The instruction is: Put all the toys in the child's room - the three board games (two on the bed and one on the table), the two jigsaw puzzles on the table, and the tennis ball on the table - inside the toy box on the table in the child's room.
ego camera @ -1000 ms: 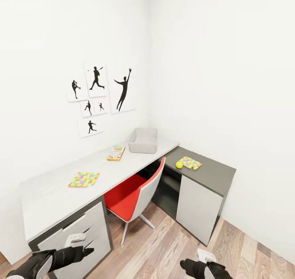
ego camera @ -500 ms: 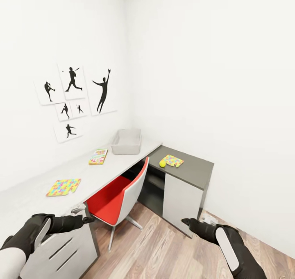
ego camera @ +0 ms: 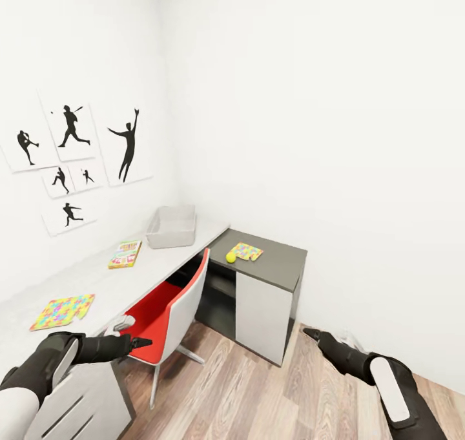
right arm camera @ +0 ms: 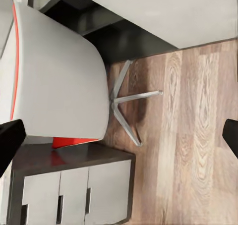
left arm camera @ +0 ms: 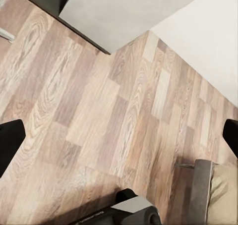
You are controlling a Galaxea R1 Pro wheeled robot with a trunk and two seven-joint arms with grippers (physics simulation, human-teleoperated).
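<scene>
Long white-topped table (ego camera: 103, 278) against the wall with the baseball silhouette posters (ego camera: 71, 162). Light grey toy box (ego camera: 172, 227) at the table's far end, near the room corner, nothing visible inside. Skip-Bo board game (ego camera: 125, 254) flat on the white top, short of the toy box and well apart from it. One jigsaw puzzle (ego camera: 61, 311) flat at the table's near stretch, close to the front edge. Second jigsaw puzzle (ego camera: 247, 251) on the lower dark grey cabinet (ego camera: 284, 262), near its back left corner, with the tennis ball (ego camera: 230, 257) just beside it at the puzzle's near-left corner; touching or not, cannot tell. Red-and-white chair (ego camera: 173, 311) tucked at the table's open span, backrest toward the cabinet. Wood-plank floor (ego camera: 245, 388) below.

Left gripper (ego camera: 137, 343) held above open floor in front of the table and chair, fingers drawn together to a point in the head view, though set wide apart at the frame edges in the left wrist view; nothing held. Right gripper (ego camera: 309, 332) low above the floor in front of the cabinet, likewise narrow in the head view, wide in the right wrist view, nothing between the fingers. White three-drawer unit (right arm camera: 74, 195) in a dark frame beside the chair's metal legs (right arm camera: 130, 106).
</scene>
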